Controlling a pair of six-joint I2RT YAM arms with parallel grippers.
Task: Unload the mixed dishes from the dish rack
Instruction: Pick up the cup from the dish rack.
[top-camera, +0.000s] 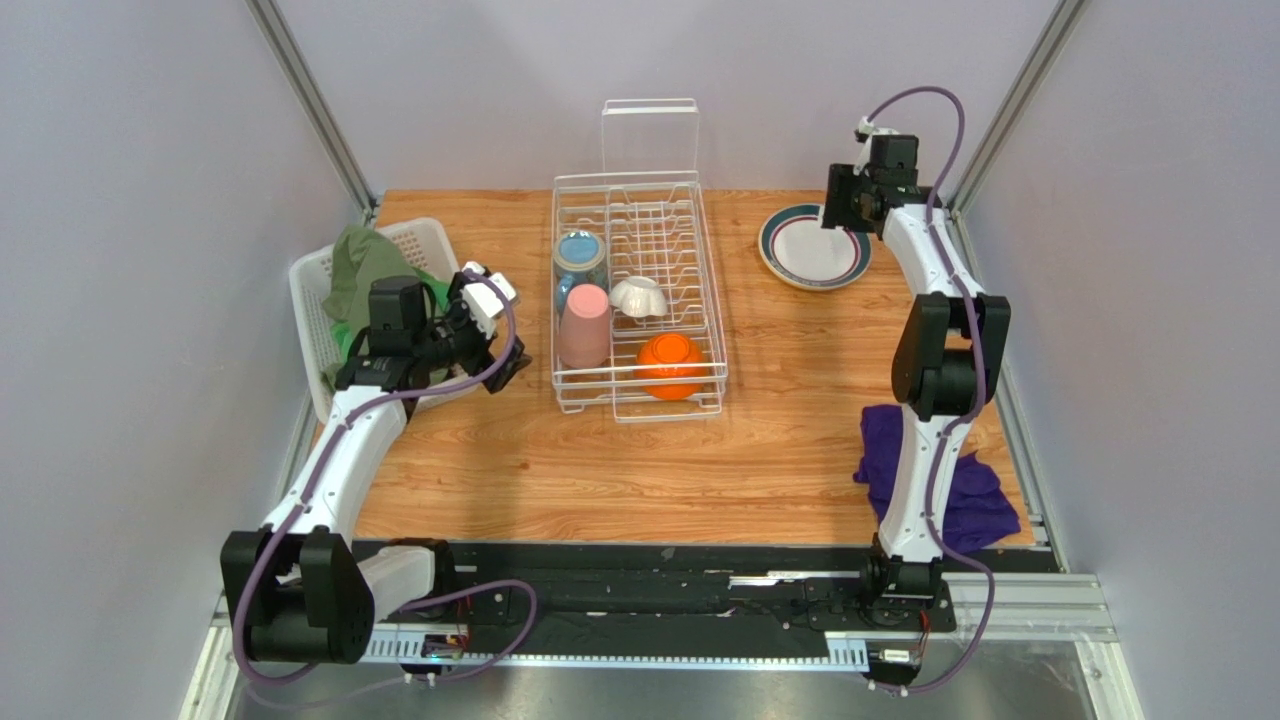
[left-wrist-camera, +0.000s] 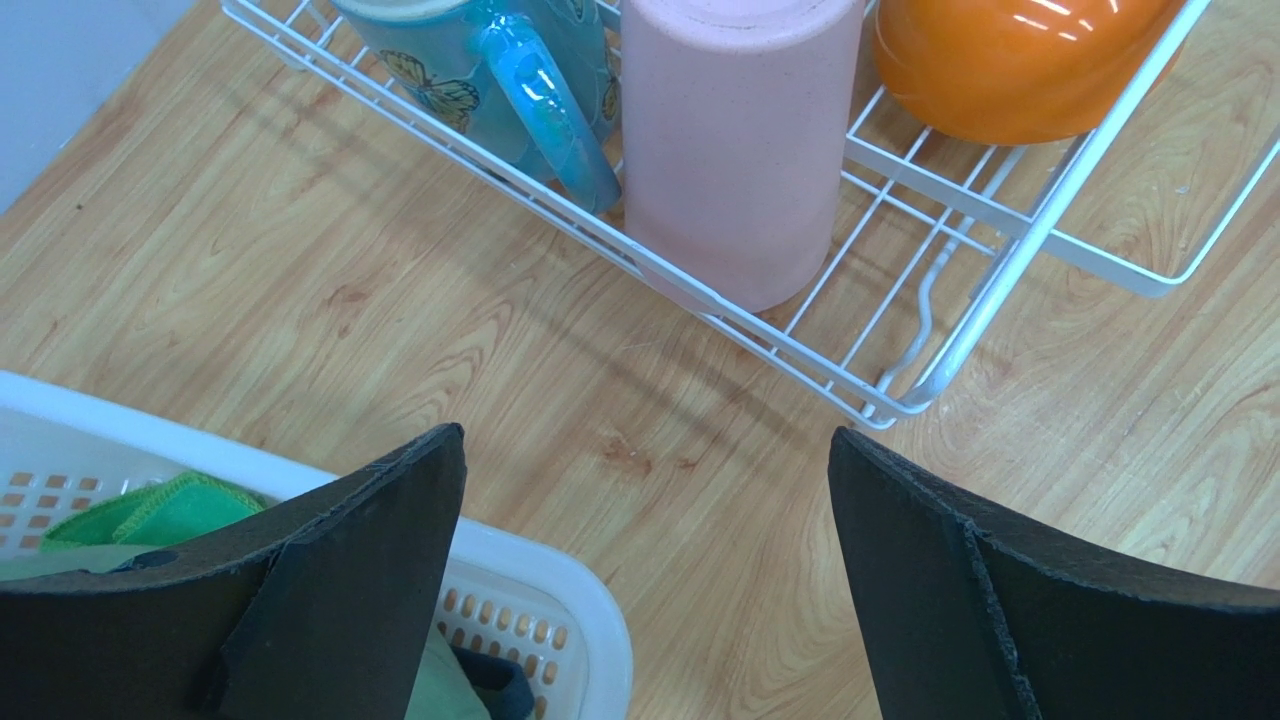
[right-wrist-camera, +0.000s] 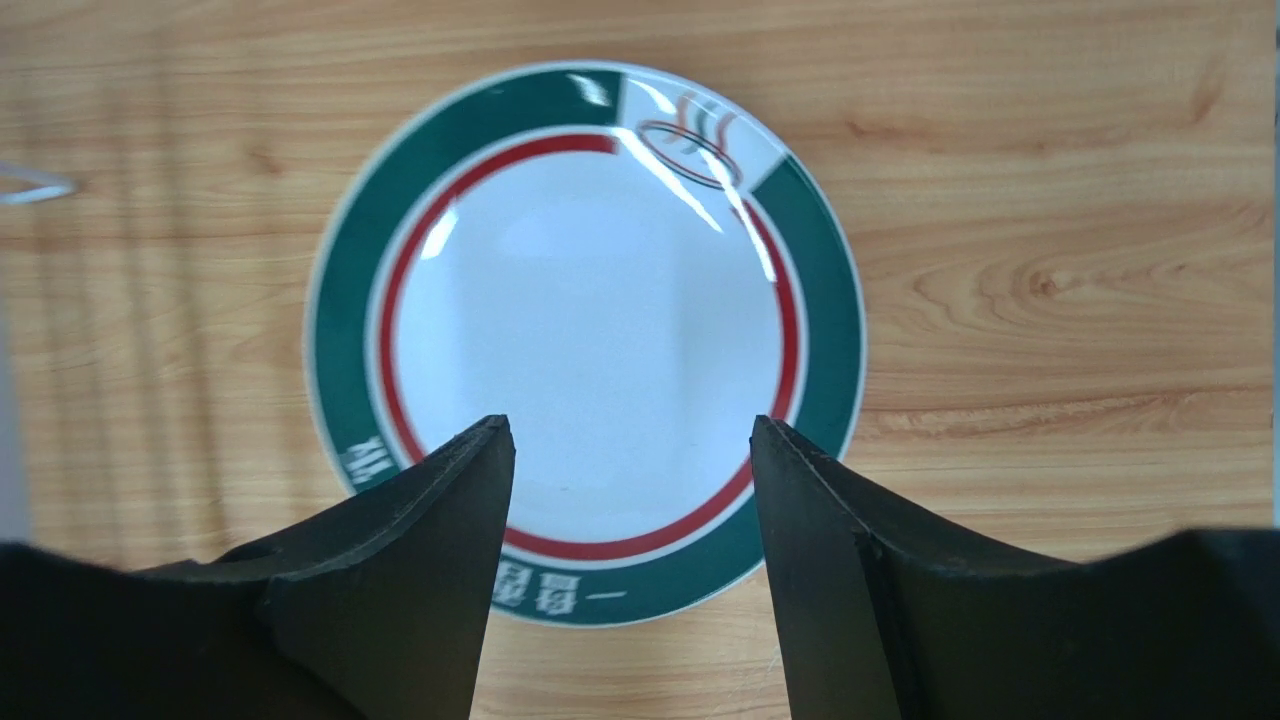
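The white wire dish rack (top-camera: 712, 285) stands mid-table. In it are a blue patterned mug (top-camera: 579, 255), a pink cup (top-camera: 585, 326) upside down, a small white cup (top-camera: 642, 297) and an orange bowl (top-camera: 670, 365) upside down. My left gripper (top-camera: 504, 323) hangs open just left of the rack; its wrist view shows the pink cup (left-wrist-camera: 736, 135), mug (left-wrist-camera: 511, 60), bowl (left-wrist-camera: 1007, 60) and rack corner (left-wrist-camera: 962, 323) beyond the empty left gripper (left-wrist-camera: 646, 450). The dark-rimmed white plate (top-camera: 815, 248) lies flat on the table at back right. Above it my right gripper (top-camera: 842, 203) is open, apart from the plate (right-wrist-camera: 586, 300), with nothing between the right gripper (right-wrist-camera: 631, 435) fingers.
A white plastic slatted basket (top-camera: 319, 308) holding green cloth sits at the left edge, its corner (left-wrist-camera: 556, 600) under my left fingers. A purple cloth (top-camera: 939, 488) lies beside the right arm. The rack's upright wire frame rises at its far end.
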